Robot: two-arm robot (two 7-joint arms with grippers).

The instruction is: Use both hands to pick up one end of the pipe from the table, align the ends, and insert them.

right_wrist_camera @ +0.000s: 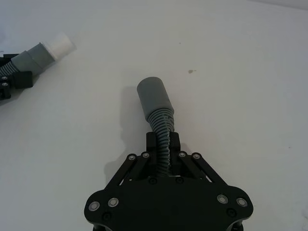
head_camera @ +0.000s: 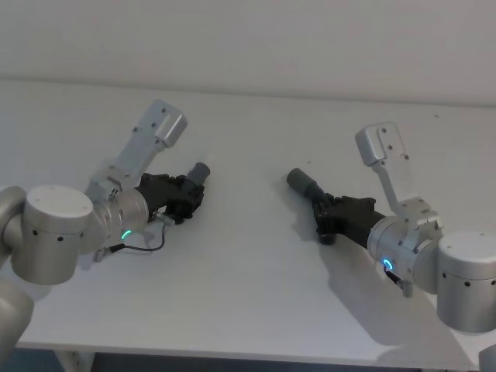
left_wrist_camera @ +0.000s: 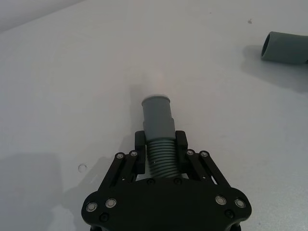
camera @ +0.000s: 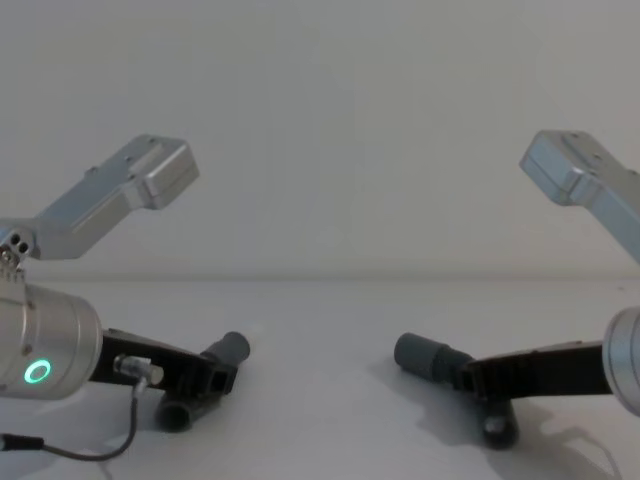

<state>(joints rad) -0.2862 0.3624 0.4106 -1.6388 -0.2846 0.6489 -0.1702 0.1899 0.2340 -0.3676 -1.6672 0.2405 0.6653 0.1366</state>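
My left gripper (head_camera: 184,195) (left_wrist_camera: 160,144) is shut on the ribbed middle of one grey pipe piece (left_wrist_camera: 158,122). Its white spigot tip (right_wrist_camera: 60,43) points toward the table's middle. My right gripper (head_camera: 325,213) (right_wrist_camera: 162,143) is shut on the ribbed part of the other pipe piece (right_wrist_camera: 161,127). That piece's wide grey socket cuff (right_wrist_camera: 153,96) (head_camera: 300,181) (left_wrist_camera: 284,47) faces left. The two ends point toward each other across an open gap of table (head_camera: 248,256). In the chest view, both free ends (camera: 231,349) (camera: 420,356) stand slightly above the surface, and each piece's rear end hangs down below its gripper.
The white table's far edge (head_camera: 248,93) meets a plain wall. A small dark speck (right_wrist_camera: 192,72) lies on the surface beyond the socket cuff. A thin black cable (head_camera: 143,246) loops beside my left wrist.
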